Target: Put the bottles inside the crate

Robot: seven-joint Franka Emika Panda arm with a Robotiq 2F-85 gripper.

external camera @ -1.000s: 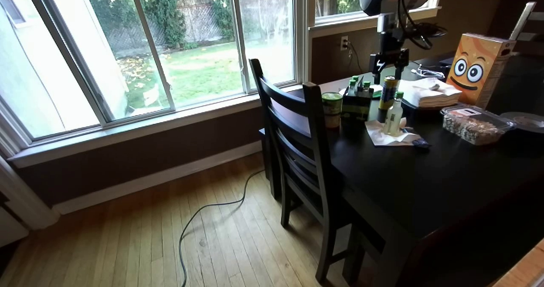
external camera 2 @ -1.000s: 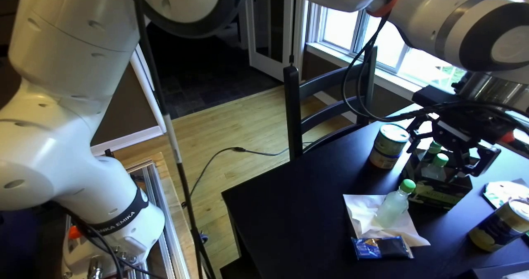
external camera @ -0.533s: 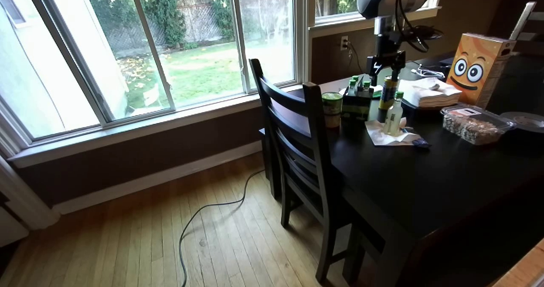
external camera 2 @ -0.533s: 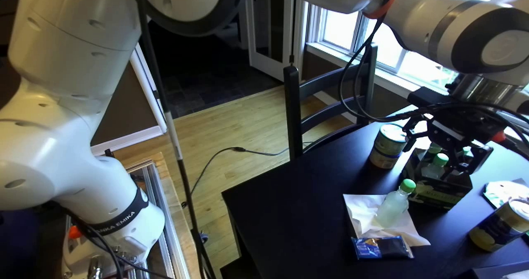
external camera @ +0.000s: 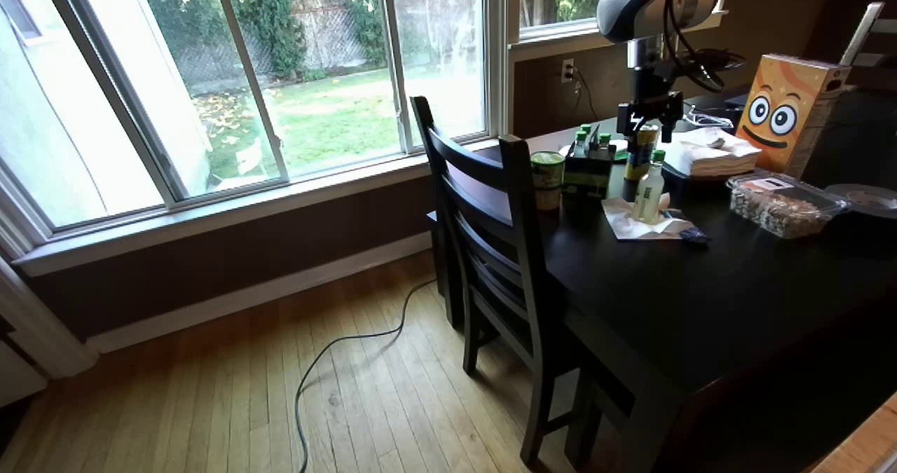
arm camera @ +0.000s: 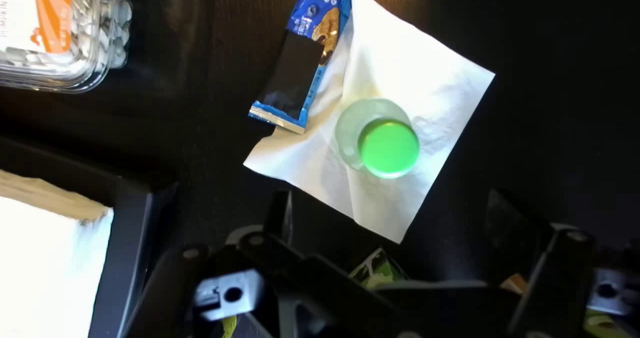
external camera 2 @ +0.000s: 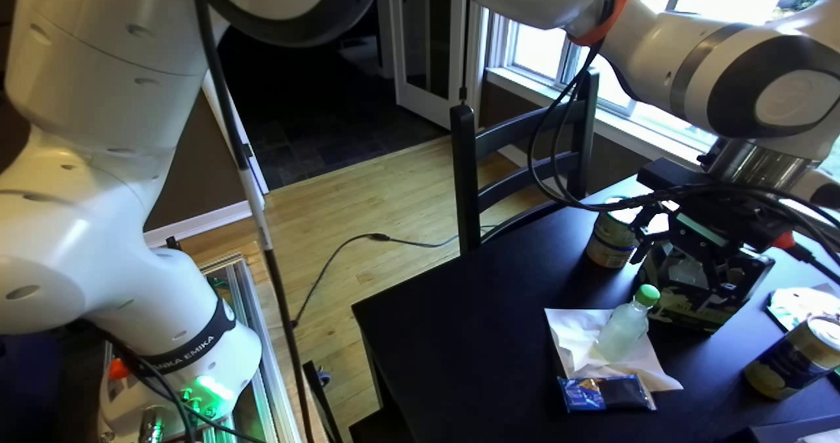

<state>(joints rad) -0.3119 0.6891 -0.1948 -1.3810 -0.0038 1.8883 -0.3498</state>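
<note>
Fingers [arm camera: 278,218] spread wide, your gripper [arm camera: 392,215] hangs over the table [external camera 2: 472,325] near the bottle [external camera 2: 622,333], which stands upright on white paper [external camera 2: 574,338]; in the wrist view its green cap [arm camera: 389,147] shows ahead of the gap between the tips. Close to the bottle sits the dark crate [external camera: 587,179], with other green-capped bottles [external camera: 581,144] upright in it; its front print is partly covered in an exterior view, so you cannot read it. Just beside the bottle, a blue wrapped bar [arm camera: 300,67] overlaps the paper, its small lettering too fine for you. Farther from the bottle, a clear tub [arm camera: 80,62] carries a label [arm camera: 30,17] where you can read PUMPKIN SEED. Well apart from the bottle, low on your arm [external camera 2: 111,95], a black band [external camera 2: 187,348] gives you EMIKA. You have room on the bottle's side away from the crate, where dark tabletop runs to the table's corner, and a chair [external camera 2: 462,174] stands along the edge. Near the bottle you also have a blue-and-yellow can [external camera 2: 791,361]. Your arm arches across, its wrist bent so the gripper points down.
</note>
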